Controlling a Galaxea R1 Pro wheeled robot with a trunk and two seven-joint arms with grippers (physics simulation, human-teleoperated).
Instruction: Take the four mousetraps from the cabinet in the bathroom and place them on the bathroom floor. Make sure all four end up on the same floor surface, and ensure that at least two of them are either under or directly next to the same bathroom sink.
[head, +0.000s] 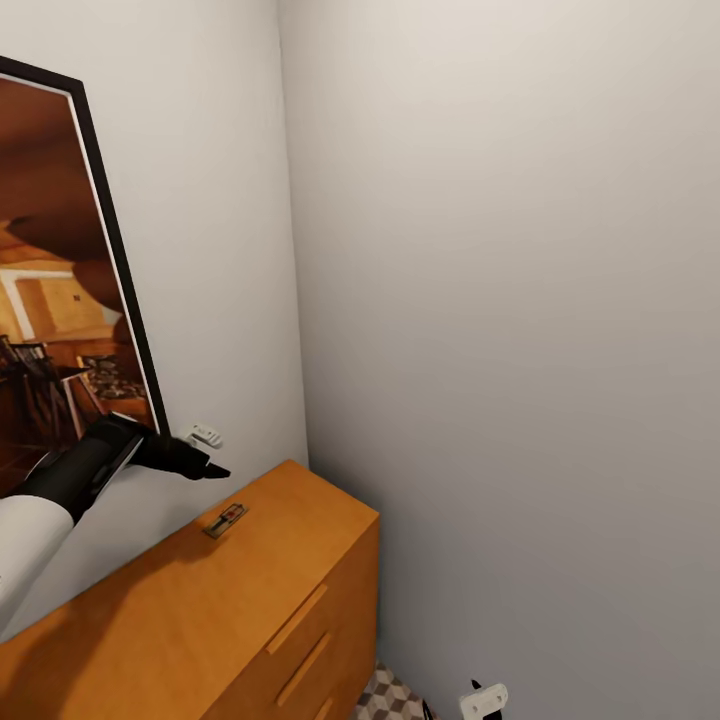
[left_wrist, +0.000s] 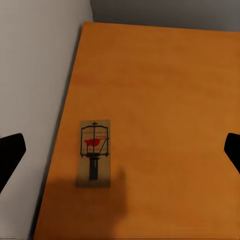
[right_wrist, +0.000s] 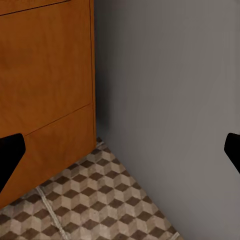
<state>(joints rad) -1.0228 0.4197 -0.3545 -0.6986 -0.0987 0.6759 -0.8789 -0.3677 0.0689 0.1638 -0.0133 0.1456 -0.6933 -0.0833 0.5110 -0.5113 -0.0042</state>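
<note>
Left fingers (left_wrist: 11, 152) spread wide and empty above a mousetrap (left_wrist: 94, 152) on the orange cabinet (head: 150, 620) top in the corner; right fingers (right_wrist: 10, 155) open over the cube-patterned bathroom floor (right_wrist: 100, 205).

No text, label, brand or number can be read; the mousetrap (left_wrist: 94, 153) at lower left of the left wrist view carries only a red mark, not lettering, on its tan board
</note>
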